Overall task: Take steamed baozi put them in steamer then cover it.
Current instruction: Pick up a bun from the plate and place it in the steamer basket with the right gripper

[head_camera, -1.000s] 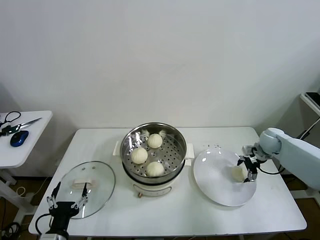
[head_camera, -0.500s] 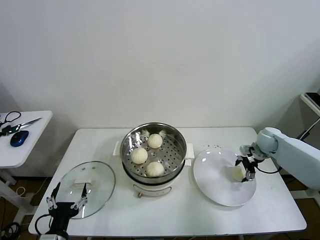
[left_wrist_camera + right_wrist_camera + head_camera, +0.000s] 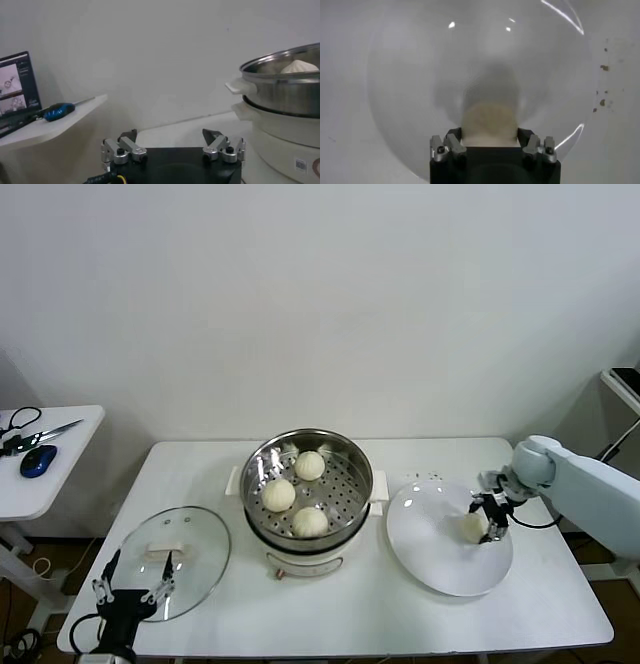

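**Baozi: the last bun is grabbed but not yet lifted**

Three baozi sit in the steamer. The fourth baozi is on the white plate. The right gripper is squeezing it from both sides. A second ago the gripper was still open; now it has just closed, and the lift has not yet begun. The left gripper waits with its fingers apart by the cover.

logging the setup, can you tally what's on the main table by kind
buns: 4, three in the steamer at, one in the right gripper
steamer: 1
glass lid: 1
white plate: 1
total: 7
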Controlling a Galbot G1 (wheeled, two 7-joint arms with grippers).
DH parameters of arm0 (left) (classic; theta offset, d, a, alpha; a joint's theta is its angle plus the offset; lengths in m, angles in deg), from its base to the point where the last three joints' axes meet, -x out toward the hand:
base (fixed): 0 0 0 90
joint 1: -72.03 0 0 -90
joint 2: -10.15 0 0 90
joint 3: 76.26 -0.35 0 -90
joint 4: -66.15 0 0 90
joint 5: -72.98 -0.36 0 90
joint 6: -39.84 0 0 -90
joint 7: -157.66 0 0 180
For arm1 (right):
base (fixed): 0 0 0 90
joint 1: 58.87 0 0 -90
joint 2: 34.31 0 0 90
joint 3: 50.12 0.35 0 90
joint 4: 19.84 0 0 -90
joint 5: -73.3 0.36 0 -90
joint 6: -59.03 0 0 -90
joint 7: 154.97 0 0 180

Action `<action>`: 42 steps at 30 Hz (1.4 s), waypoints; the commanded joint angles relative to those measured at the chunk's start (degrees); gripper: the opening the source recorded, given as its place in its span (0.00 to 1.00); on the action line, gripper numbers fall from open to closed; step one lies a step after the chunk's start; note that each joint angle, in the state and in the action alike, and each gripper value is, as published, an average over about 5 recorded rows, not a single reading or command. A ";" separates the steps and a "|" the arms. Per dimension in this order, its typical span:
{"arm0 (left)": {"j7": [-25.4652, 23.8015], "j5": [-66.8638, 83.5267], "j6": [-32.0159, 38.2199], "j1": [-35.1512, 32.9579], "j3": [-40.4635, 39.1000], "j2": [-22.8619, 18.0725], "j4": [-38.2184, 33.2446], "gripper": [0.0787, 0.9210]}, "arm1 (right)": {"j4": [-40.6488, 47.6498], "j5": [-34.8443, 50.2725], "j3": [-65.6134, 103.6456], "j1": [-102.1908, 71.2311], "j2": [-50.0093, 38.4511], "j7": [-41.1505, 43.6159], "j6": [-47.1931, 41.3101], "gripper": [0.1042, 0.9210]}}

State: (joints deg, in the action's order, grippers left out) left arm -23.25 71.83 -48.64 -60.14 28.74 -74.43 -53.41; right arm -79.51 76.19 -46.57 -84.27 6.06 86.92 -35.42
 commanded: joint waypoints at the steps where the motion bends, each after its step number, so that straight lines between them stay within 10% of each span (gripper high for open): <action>1: -0.54 0.10 -0.03 -0.05 -0.68 0.46 -0.62 0.88 | -3.55 13.43 -11.81 16.81 1.07 -0.43 -3.18 0.74; 18: -1.32 -0.31 0.26 -0.26 -4.81 1.39 -2.28 0.88 | -9.96 52.26 -42.13 51.39 22.79 -6.89 -11.93 0.73; 42: -1.88 0.06 0.82 -0.63 -3.96 4.48 -2.28 0.88 | -9.69 52.38 -47.58 39.40 37.48 -14.59 -16.64 0.73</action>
State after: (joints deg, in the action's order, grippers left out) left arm -25.09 71.75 -47.84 -60.81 24.66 -70.35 -55.96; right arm -89.73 127.51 -91.11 -41.90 39.00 74.21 -50.81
